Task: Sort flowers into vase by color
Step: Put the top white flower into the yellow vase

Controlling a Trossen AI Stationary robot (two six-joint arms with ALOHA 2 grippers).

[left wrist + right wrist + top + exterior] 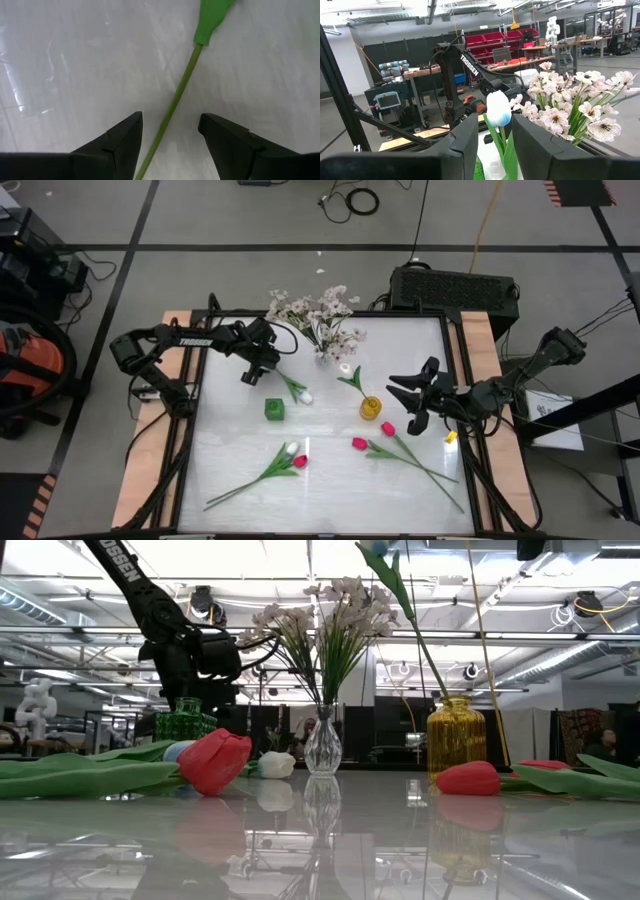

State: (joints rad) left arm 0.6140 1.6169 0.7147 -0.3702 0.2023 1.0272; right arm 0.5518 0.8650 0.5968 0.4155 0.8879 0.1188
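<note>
Both left fingers [120, 145] straddle white tulip's stem [172, 107].

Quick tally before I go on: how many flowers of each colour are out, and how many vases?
Magenta-pink tulips: 3
White tulips: 3
Bunch of pale blossom sprays: 1
Vases: 3 (green, yellow, clear)
Total: 10
</note>
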